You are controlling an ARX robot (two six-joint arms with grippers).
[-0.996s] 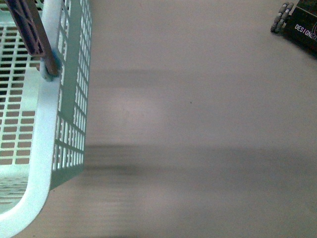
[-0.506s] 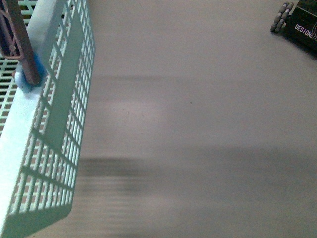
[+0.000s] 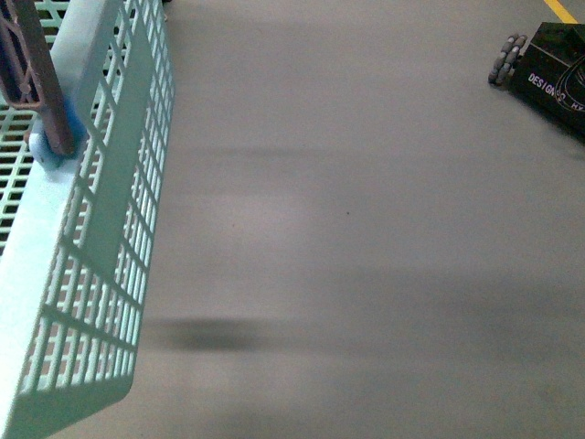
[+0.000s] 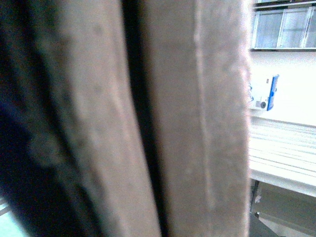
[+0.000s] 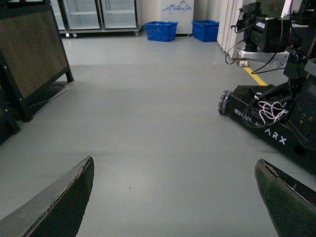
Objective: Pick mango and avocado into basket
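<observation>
The light teal basket (image 3: 87, 238) hangs tilted at the left of the front view, its slotted side facing me. Its brown handle (image 3: 37, 73) runs up from a blue hinge on the rim. In the left wrist view the brown basket handle (image 4: 197, 123) fills most of the picture, very close, and my left gripper is shut on it; the fingers themselves are hidden. My right gripper (image 5: 175, 197) is open over bare grey floor, with nothing between its dark fingers (image 5: 59, 207). Mango and avocado are out of view.
A black wheeled robot base (image 3: 548, 69) stands at the far right on the grey floor (image 3: 366, 229); it appears as the black ARX base (image 5: 276, 123) in the right wrist view. Blue bins (image 5: 163, 29) and a dark framed panel (image 5: 29, 54) stand farther off.
The basket has swung and tilted, so its side wall now faces the camera instead of its floor. The view has shifted slightly, bringing the black base more into view.
</observation>
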